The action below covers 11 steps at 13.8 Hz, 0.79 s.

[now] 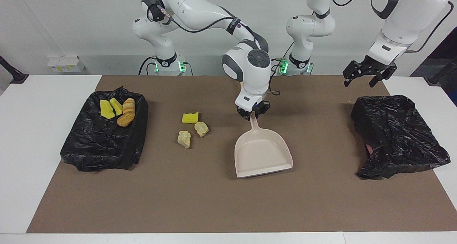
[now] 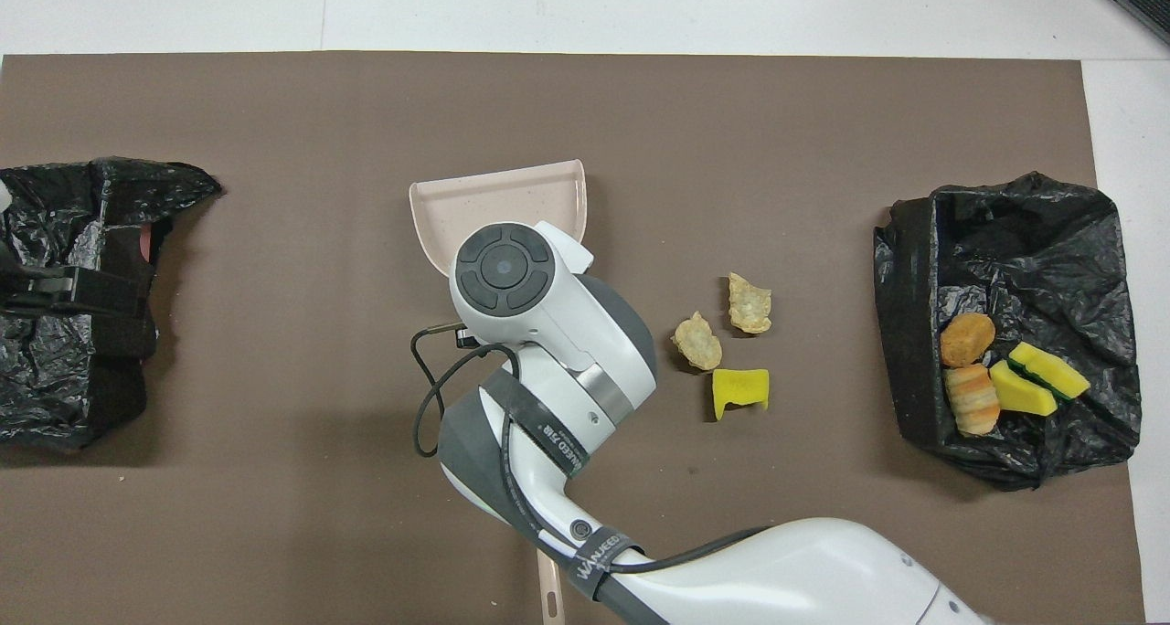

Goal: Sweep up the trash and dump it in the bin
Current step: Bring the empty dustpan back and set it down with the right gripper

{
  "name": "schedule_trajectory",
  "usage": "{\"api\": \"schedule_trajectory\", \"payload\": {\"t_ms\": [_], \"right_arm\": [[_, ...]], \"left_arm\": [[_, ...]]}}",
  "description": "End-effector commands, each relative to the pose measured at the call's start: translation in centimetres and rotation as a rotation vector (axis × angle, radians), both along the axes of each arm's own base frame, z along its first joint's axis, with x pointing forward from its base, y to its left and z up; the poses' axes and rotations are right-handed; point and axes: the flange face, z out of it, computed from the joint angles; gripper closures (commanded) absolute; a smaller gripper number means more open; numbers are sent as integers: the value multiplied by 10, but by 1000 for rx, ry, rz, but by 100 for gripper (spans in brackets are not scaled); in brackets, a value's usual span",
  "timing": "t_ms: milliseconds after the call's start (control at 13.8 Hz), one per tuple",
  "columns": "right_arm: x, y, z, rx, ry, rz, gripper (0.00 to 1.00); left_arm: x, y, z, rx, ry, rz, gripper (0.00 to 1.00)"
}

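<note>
Right pincer [image 1: 253, 113] clamped on dustpan [image 1: 262, 156] handle, left pincer [image 1: 367, 74] wide open, empty, over bin [image 1: 396, 133]

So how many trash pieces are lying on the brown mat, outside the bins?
3. A yellow sponge piece lies nearest the robots, with two beige lumps beside it, between the dustpan and the bin holding four pieces. None seems hidden.

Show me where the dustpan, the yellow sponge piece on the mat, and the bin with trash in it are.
dustpan [image 1: 262, 158], facing view, middle of its tray.
yellow sponge piece [image 1: 190, 118], facing view, its top.
bin with trash [image 1: 98, 147], facing view, bare black liner.
</note>
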Motion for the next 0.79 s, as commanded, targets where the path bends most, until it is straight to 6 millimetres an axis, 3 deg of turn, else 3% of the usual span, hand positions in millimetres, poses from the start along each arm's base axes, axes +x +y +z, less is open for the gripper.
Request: {"api": "schedule_trajectory", "payload": {"t_ms": [0,217,361,433,506,578,722], "right_arm": [[9,-6,-3,23,10,-34,100],[4,-6,-25,26,17,-21,100],[6,-9,-29,15,33,-24,100],[3,-8,-31,5,49,-21,92],[4,-11,-30,-3,51,-19,50],[2,-10,-24,-3,43,-3,1],[-4,-14,3,-11,47,4,0]], "left_arm": [[3,-1,2,20,8,-15,0],[3,-1,2,18,4,-30,0],[3,-1,2,16,6,-31,0],[3,-1,1,16,8,-31,0],[2,-1,1,16,8,-31,0],[2,-1,1,16,4,-31,0],[2,-2,1,16,6,-33,0]]}}
